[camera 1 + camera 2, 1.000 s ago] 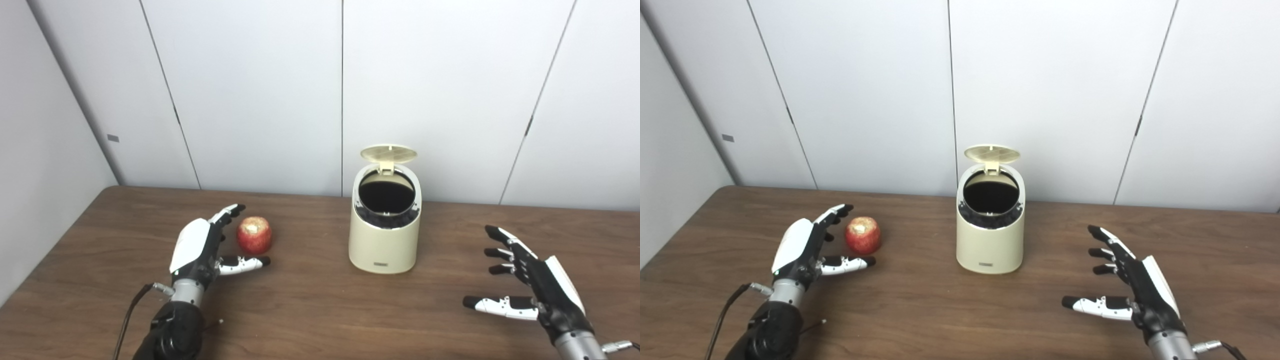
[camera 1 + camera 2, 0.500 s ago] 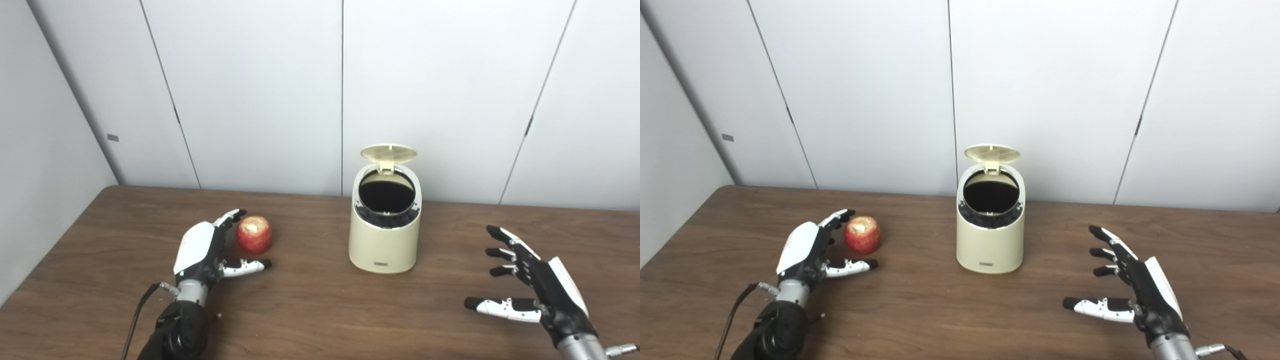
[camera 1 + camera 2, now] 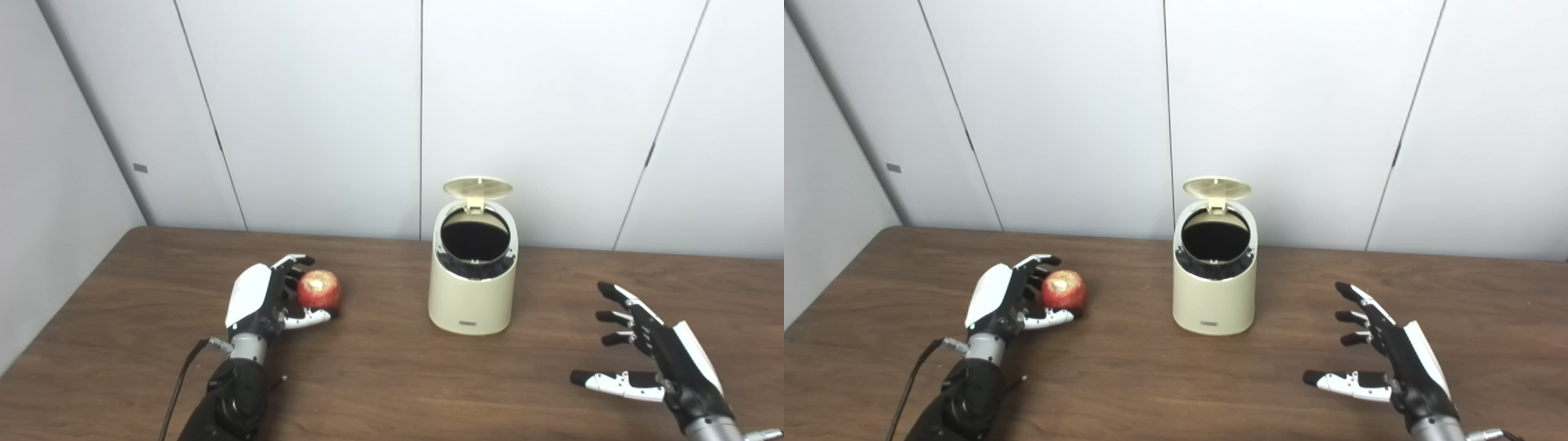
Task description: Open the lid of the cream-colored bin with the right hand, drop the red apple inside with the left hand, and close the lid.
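The cream-colored bin (image 3: pixel 470 300) stands at the middle of the brown table, its round lid (image 3: pixel 478 187) tipped up at the back and the dark opening showing. The red apple (image 3: pixel 318 289), pale at its top, rests on the table left of the bin. My left hand (image 3: pixel 260 297) cups it from the left, fingers (image 3: pixel 293 262) curling behind it and the thumb (image 3: pixel 309 317) lying in front of it, still apart. My right hand (image 3: pixel 658 361) hovers open over the table's right front, well clear of the bin, holding nothing.
The wooden table (image 3: pixel 380 380) runs up to white wall panels just behind the bin. A black cable (image 3: pixel 177 392) trails from my left wrist toward the front edge. A grey side wall borders the table's left end.
My left hand has slid forward and right until the apple sits inside its cupped fingers and thumb; the apple nudged slightly right. My right hand shifted slightly, staying level. Bin and lid are unchanged.
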